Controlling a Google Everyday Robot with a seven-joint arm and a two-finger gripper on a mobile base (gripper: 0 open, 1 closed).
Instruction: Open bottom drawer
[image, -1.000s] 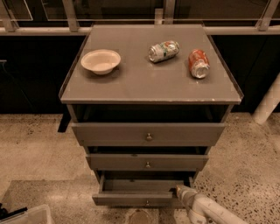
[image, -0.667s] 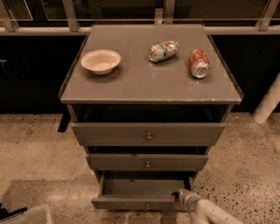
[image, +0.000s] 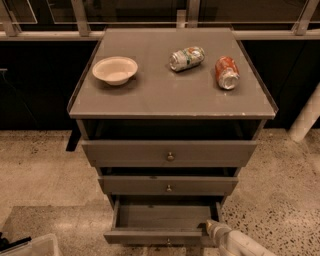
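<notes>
The bottom drawer (image: 155, 218) of the grey cabinet is pulled out, and its empty inside shows. Its front edge (image: 150, 236) sits at the frame's lower border, with the small knob (image: 168, 243) just visible below it. My gripper (image: 212, 228) is at the drawer's front right corner, touching or very close to it. The white arm (image: 240, 245) runs off the bottom right.
Above it are the mid drawer (image: 168, 185) and the top drawer (image: 170, 153), each slightly out. On the cabinet top (image: 150, 90) lie a white bowl (image: 115, 70), a green-silver can (image: 186, 58) and a red can (image: 226, 72). A white pole (image: 306, 117) stands at right. A clear bin corner (image: 30, 247) shows at bottom left.
The bottom drawer has slid a little further out toward the camera. The gripper has moved slightly down with it at the right corner.
</notes>
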